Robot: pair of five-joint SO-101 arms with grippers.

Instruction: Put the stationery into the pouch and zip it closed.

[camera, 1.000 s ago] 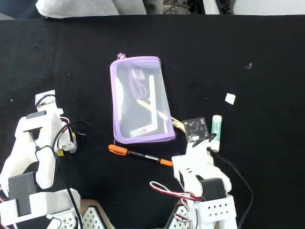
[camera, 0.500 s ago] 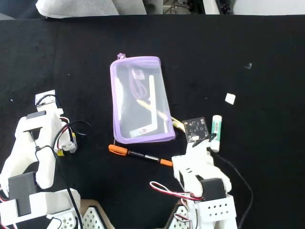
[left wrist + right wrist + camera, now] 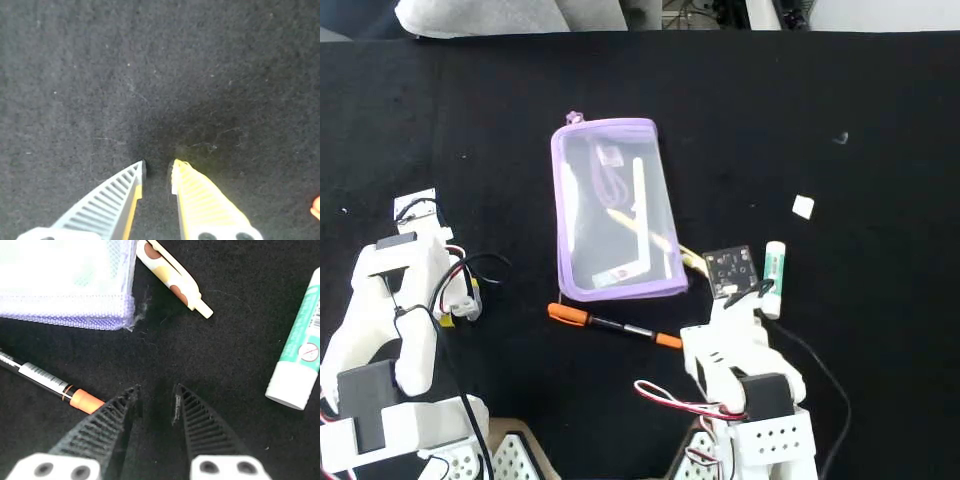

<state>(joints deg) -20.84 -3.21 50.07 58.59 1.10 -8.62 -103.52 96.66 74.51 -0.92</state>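
A clear pouch with purple trim (image 3: 615, 210) lies flat mid-table with several items inside. An orange-capped pen (image 3: 613, 326) lies just in front of it. A cream pen with brown spots (image 3: 692, 259) pokes out at the pouch's near right corner. A white and green glue stick (image 3: 774, 277) rests to the right. My right gripper (image 3: 157, 392) hovers open over bare cloth, between the orange pen end (image 3: 85, 401) and the glue stick (image 3: 299, 355), near the pouch corner (image 3: 122, 315). Far to the left, my left gripper (image 3: 158, 170) points at bare cloth, open by a narrow gap and holding nothing.
A small white eraser-like piece (image 3: 803, 207) lies at the right, beyond the glue stick. The left arm (image 3: 395, 310) and right arm (image 3: 740, 365) stand at the near edge. Black cloth covers the table (image 3: 840, 90).
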